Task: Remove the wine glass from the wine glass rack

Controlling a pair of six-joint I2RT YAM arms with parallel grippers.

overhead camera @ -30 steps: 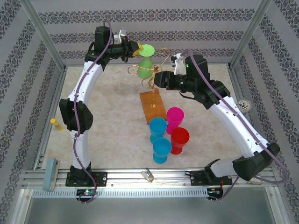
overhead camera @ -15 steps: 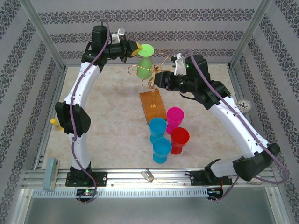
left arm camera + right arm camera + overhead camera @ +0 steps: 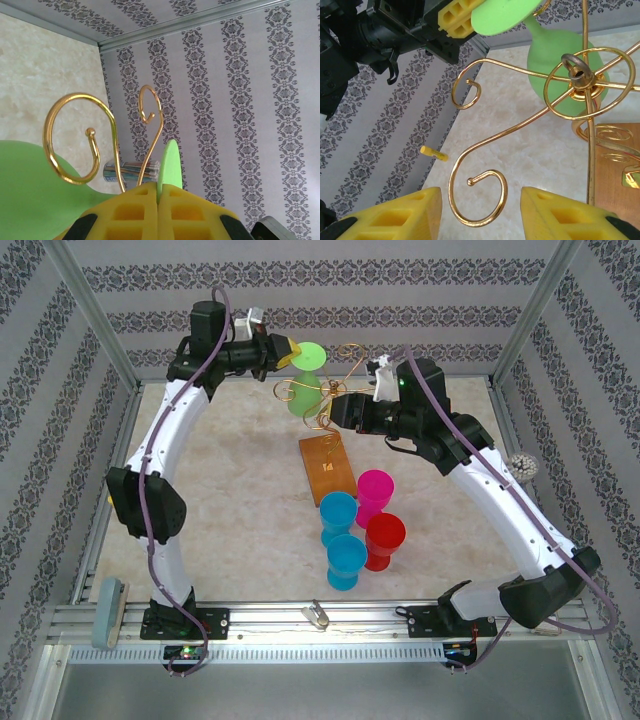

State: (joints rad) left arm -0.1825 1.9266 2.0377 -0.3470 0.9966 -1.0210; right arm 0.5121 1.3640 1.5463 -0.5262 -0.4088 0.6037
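Wine glass (image 3: 304,398) is upside down, folks: flat foot on top, bowl hanging below, stem running near enough up and down with a slight lean. It's up among the gold curls at the top of the rack (image 3: 575,75), on the left side, above the back of the table. Whether the stem is clear of the wire, I can't tell.

The left gripper (image 3: 288,348) is clamped on the rim of the foot, yellow pads (image 3: 135,212) pinched together on it. The right gripper (image 3: 480,215) has its pads wide apart, one either side of a gold curl and touching nothing.

Against a second ago, the overhead view has the glass nudged a touch leftward and nearer, and the left arm's elbow has swung out toward the left wall. The right arm hasn't budged.

From the left wrist the foot is a thin green sliver, edge-on, between the pads, with two gold hooks beyond it. The right wrist gives the foot's flat face, the bowl behind the rack's centre ring, and the left gripper's yellow pad on the foot. Overhead alone gives the cups (image 3: 358,530) just in front of the wooden base.
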